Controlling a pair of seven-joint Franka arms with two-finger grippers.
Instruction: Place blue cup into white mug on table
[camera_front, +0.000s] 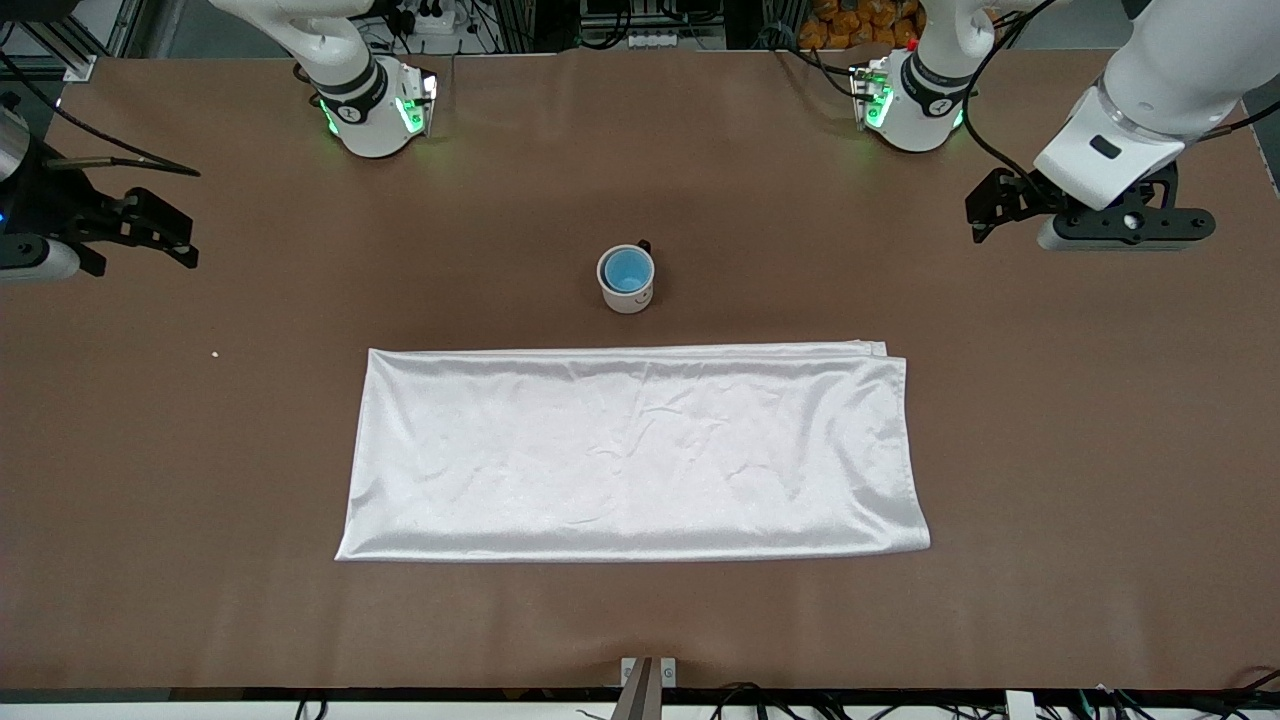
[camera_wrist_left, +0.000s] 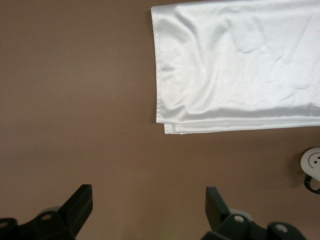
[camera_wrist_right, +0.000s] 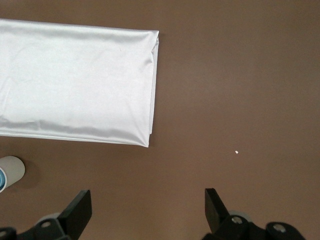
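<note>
The blue cup (camera_front: 627, 269) sits inside the white mug (camera_front: 628, 294), which stands upright on the brown table (camera_front: 200, 450) near its middle, farther from the front camera than the white cloth. The mug's black handle shows at its rim. The mug's edge shows in the left wrist view (camera_wrist_left: 312, 161) and in the right wrist view (camera_wrist_right: 11, 171), where a sliver of the blue cup (camera_wrist_right: 1, 180) shows too. My left gripper (camera_front: 985, 207) is open and empty over bare table at the left arm's end. My right gripper (camera_front: 165, 235) is open and empty over the right arm's end.
A white satin cloth (camera_front: 630, 450) lies flat, folded, nearer the front camera than the mug; it also shows in the left wrist view (camera_wrist_left: 240, 65) and the right wrist view (camera_wrist_right: 75, 80). A small white speck (camera_front: 215, 353) lies toward the right arm's end.
</note>
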